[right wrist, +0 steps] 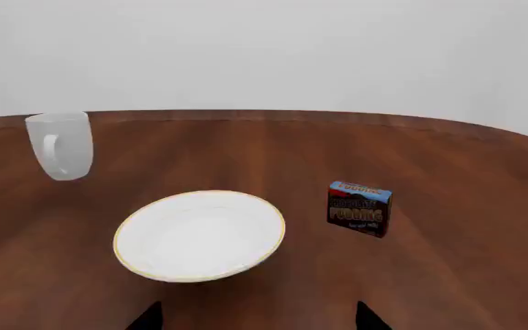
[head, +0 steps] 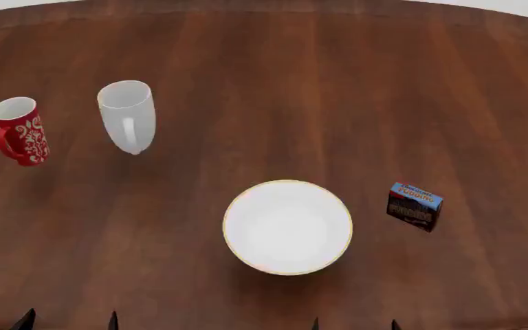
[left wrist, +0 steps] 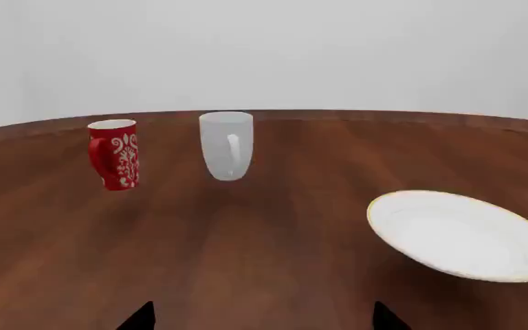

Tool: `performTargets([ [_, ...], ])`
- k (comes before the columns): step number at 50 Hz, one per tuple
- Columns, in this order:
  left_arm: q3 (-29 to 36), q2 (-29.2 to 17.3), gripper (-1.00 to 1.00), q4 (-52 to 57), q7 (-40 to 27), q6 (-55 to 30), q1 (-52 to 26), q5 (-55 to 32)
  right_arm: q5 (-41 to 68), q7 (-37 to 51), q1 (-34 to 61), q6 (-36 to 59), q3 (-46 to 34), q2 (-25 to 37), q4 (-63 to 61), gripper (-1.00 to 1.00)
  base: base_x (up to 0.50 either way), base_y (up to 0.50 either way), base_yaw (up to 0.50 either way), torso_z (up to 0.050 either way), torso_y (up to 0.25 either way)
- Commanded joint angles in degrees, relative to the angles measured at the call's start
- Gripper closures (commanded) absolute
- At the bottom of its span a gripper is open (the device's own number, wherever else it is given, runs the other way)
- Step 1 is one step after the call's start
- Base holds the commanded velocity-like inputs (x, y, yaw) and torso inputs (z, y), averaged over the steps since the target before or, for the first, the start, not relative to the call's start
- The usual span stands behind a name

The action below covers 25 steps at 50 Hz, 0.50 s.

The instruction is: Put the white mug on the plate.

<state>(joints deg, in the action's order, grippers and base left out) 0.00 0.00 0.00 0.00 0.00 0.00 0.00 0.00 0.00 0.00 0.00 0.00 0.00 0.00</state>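
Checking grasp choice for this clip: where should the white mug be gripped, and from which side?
Probably across the body of the white mug, below the rim, coming in level from the robot's side with the left pincer, the nearer one. The mug stands upright with its handle facing the robot, so straddle the handle or pinch the wall beside it. The red mug stands apart, leaving room.

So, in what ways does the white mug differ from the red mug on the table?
The white mug is plain glossy white; the red mug is red with a white floral pattern. The white mug is taller and tapers toward its base, while the red mug is shorter with straighter sides. In the head view the white mug stands nearer the plate than the red mug. Both stand upright, each with a handle.
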Motion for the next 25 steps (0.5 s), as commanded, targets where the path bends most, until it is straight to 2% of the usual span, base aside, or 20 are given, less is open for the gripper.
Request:
performTargets([
  [1, 0.00, -0.57, -1.00, 0.00, -0.64, 0.00, 0.00, -0.56, 0.54, 0.72, 0.00, 0.00, -0.72, 0.54, 0.00, -1.00, 0.00, 0.00, 0.00, 0.000, 0.000],
  [12, 2.56, -2.56, -1.00, 2.69, -3.06, -0.41, 0.78, -2.63, 2.23, 3.00, -0.23, 0.53, -3.58, 2.42, -1.14, -1.00, 0.00, 0.00, 0.00, 0.000, 0.000],
  [15, 4.01, -3.48, -1.00, 2.83, -3.46, 2.91, 1.38, -0.76, 2.65, 3.33, -0.34, 0.64, -3.93, 2.85, -1.50, -1.00, 0.00, 0.00, 0.00, 0.007, 0.000],
  [25, 5.07, -4.27, -1.00, 3.22, -4.11, 1.46, 1.24, -1.47, 3.61, 4.34, -0.61, 0.82, -4.73, 4.01, -2.28, -1.00, 0.00, 0.00, 0.00, 0.050, 0.000],
])
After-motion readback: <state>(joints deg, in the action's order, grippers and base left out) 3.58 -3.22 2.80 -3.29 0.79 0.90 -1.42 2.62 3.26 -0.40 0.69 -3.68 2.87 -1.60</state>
